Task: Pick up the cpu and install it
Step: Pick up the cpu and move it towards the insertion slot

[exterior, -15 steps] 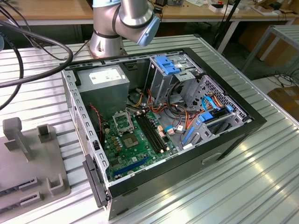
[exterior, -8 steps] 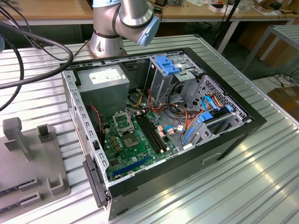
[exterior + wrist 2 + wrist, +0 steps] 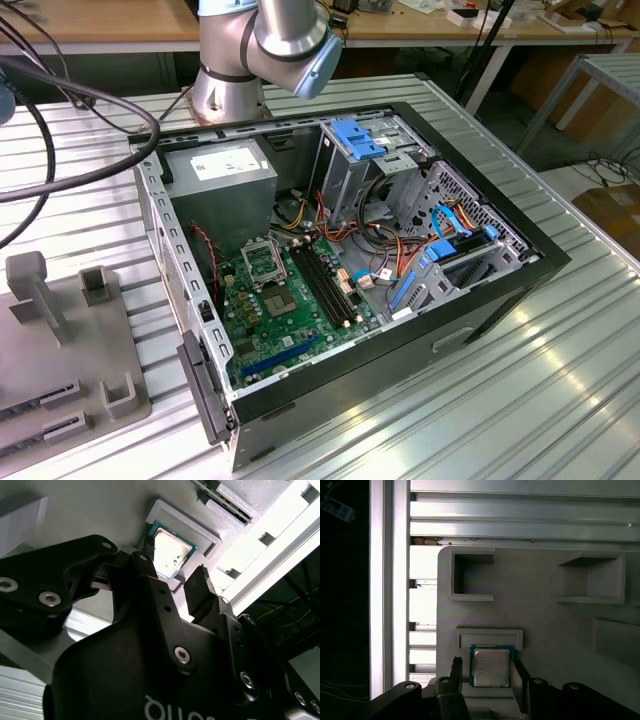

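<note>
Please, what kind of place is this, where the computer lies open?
Probably a robotics lab or workshop: a robot arm stands at a slatted metal table that carries an opened PC case, and long wooden benches run behind it.

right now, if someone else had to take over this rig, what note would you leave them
The hand is open, its fingers either side of the cpu and not shut on it.
The cpu lies flat in its recess on the grey holder, as both wrist views show.
The socket sits inside the open pc case, in the exterior view.
Done: hand lined up over the cpu.
Left: cpu not yet picked up, not yet in the socket.
</note>
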